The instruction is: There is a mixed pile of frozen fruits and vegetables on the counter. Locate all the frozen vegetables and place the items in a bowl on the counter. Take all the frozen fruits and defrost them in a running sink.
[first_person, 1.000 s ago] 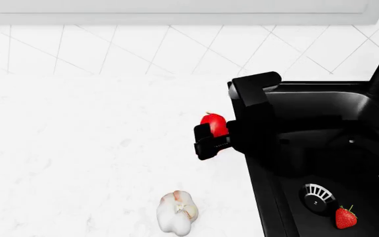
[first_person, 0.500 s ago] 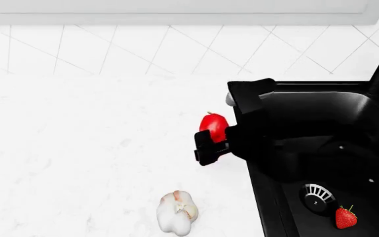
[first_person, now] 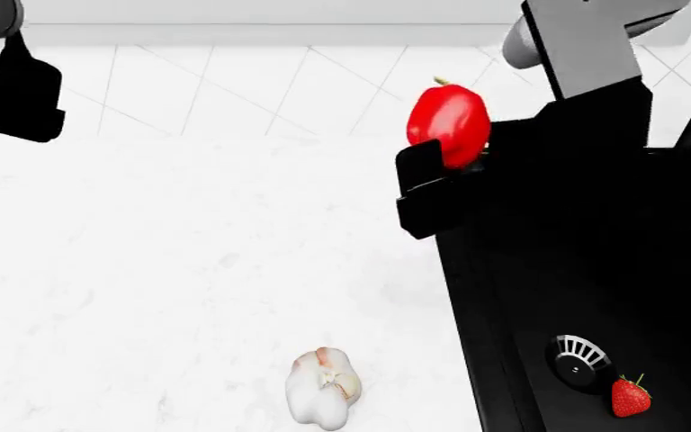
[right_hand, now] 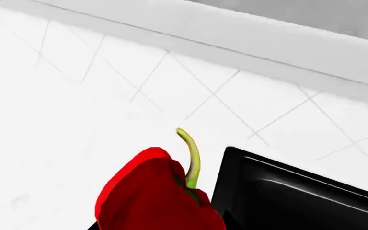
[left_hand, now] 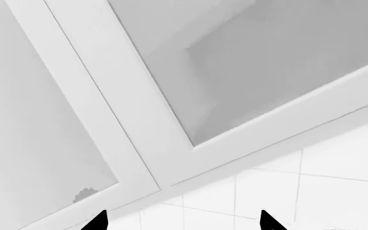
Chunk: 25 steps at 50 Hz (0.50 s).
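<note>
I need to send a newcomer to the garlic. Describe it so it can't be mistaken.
Start at the black sink on the right, then move left onto the white counter. The garlic bulb lies alone near the front edge. It is whitish and lumpy, unlike the red bell pepper held up by the right gripper.

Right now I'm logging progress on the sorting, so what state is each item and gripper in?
bell pepper: held off the counter by the right gripper
garlic bulb: lying on the counter, untouched
strawberry: in the sink, beside the drain
left gripper: open, empty
</note>
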Tool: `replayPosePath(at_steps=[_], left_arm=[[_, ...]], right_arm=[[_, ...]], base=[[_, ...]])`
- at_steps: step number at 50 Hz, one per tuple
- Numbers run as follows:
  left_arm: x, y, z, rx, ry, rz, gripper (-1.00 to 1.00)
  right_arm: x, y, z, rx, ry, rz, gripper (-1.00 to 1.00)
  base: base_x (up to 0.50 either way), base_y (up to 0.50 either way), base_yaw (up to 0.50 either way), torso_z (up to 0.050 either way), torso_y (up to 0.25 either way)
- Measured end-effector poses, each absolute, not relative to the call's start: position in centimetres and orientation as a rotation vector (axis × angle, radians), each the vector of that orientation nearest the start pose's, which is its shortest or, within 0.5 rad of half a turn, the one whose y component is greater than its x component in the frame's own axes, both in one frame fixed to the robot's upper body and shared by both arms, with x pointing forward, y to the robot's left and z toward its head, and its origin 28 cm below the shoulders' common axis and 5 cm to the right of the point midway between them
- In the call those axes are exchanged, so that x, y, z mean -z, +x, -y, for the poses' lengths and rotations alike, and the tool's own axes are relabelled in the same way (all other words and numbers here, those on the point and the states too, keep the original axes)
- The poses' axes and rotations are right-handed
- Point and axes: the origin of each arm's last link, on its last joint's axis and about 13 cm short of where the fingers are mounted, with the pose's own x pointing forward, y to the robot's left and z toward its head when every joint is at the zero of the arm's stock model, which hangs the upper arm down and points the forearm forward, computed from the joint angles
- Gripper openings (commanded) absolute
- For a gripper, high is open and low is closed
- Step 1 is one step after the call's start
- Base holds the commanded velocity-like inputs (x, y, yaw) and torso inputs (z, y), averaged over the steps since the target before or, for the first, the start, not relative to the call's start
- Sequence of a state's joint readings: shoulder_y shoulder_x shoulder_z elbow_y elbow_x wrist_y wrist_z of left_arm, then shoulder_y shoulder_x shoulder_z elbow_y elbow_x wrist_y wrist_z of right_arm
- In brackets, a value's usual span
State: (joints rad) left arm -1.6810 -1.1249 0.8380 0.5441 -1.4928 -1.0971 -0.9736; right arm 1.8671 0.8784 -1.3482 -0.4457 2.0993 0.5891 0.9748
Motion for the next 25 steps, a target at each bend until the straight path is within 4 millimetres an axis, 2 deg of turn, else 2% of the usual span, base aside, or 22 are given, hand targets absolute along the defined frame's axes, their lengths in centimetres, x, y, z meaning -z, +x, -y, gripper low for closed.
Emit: replayPosePath(at_steps=[17, 25], left_arm=[[-32.5, 20.5, -26.4, -0.038, 0.521, 0.129, 1.0], [-31.6, 19.9, -25.4, 0.102, 0.467, 0.098, 1.0]], right_arm=[[-40.9, 14.7, 9.2, -0.202, -0.304, -0.1, -1.0], [-43.3, 12.4, 9.0, -0.168, -0.353, -0.049, -1.0]], base=[[0.0, 0.0, 0.0, 0.0, 0.0], [0.0, 0.0, 0.0, 0.0, 0.0]])
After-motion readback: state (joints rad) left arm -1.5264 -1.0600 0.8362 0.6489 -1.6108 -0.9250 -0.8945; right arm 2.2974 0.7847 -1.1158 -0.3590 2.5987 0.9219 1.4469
